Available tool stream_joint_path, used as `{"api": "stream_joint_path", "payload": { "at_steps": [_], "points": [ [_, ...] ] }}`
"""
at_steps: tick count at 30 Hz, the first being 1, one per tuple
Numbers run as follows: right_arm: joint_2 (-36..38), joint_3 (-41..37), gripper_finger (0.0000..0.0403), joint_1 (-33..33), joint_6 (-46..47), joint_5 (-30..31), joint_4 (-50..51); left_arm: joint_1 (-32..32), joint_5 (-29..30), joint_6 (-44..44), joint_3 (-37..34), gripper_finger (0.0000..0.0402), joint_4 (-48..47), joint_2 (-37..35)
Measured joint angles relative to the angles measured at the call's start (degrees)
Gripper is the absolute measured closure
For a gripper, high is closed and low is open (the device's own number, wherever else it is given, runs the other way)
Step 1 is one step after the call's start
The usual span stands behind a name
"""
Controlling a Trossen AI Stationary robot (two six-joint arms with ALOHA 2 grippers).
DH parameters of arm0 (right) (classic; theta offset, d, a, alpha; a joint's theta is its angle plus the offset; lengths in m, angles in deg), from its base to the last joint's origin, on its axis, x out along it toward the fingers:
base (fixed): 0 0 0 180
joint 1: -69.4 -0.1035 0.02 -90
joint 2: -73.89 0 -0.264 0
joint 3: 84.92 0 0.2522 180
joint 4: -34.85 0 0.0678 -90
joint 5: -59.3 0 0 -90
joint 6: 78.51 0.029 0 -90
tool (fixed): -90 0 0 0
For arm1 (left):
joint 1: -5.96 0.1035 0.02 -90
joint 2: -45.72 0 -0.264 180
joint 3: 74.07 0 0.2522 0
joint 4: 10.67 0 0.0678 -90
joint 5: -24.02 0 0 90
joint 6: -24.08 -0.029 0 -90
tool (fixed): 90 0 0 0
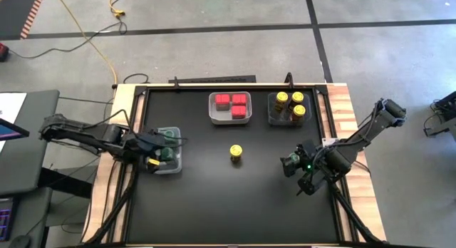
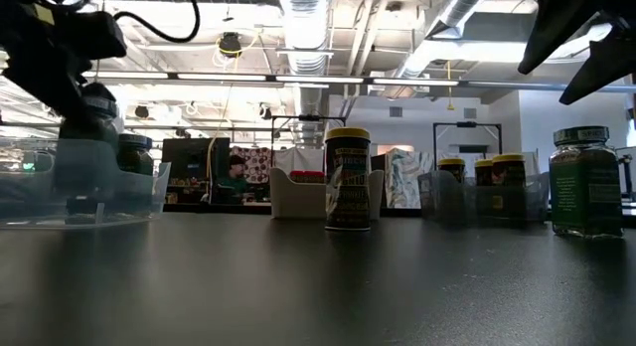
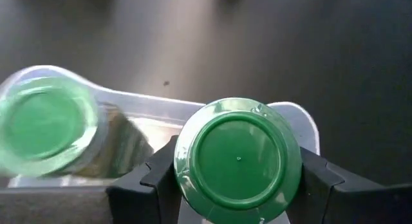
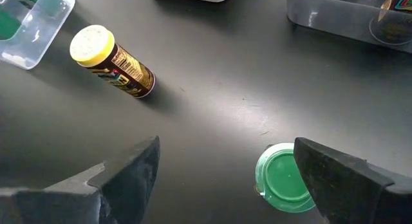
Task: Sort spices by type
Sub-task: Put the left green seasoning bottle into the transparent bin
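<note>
Fingers of the left hand (image 3: 238, 185) clamp a green-lidded jar (image 3: 238, 161) from both sides, holding it just over the corner of a clear tray (image 3: 299, 118). Beside that hand, inside the same tray, stands a second green-lidded jar (image 3: 45, 129), close to the held one but apart from it. From above, the left hand (image 1: 158, 150) sits over this tray (image 1: 175, 162) at the left edge of the black counter (image 1: 214, 205).

The right hand (image 4: 225, 169) hangs above the counter's right side with its fingers spread wide and nothing between them. Just below it, near one finger (image 4: 341, 179), stands a lone green-lidded jar (image 4: 286, 179) on the bare counter; in the low view this jar (image 2: 586, 182) is upright at the right. Farther out from the right hand, toward the counter's middle, a yellow-lidded jar (image 4: 109, 60) stands alone; from above it (image 1: 236, 152) lies between the two hands, well apart from both.

Beyond it, along the far edge, two more trays sit side by side. One (image 1: 214, 118) holds red square-topped boxes (image 1: 231, 104) packed together. The other (image 1: 272, 118), farther toward the right hand's side, holds yellow-lidded jars (image 1: 291, 104) grouped together.
</note>
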Motion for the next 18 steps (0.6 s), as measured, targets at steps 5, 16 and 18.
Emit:
{"api": "stream_joint_path", "payload": {
  "at_steps": [5,16,18],
  "points": [
    [0.0,0.0,0.0018,0.0,0.0,0.0,0.0,0.1,-1.3,-0.2,-1.0,0.0209,1.3,0.0],
    [0.0,0.0,0.0018,0.0,-1.3,0.0,-0.2,0.1,-0.9,-0.8,-4.2,0.0209,5.4,1.3],
    [0.0,0.0,0.0018,0.0,-1.4,0.0,-0.1,0.1,-0.1,-1.2,-4.3,0.0206,6.1,2.8]
  ]
}}
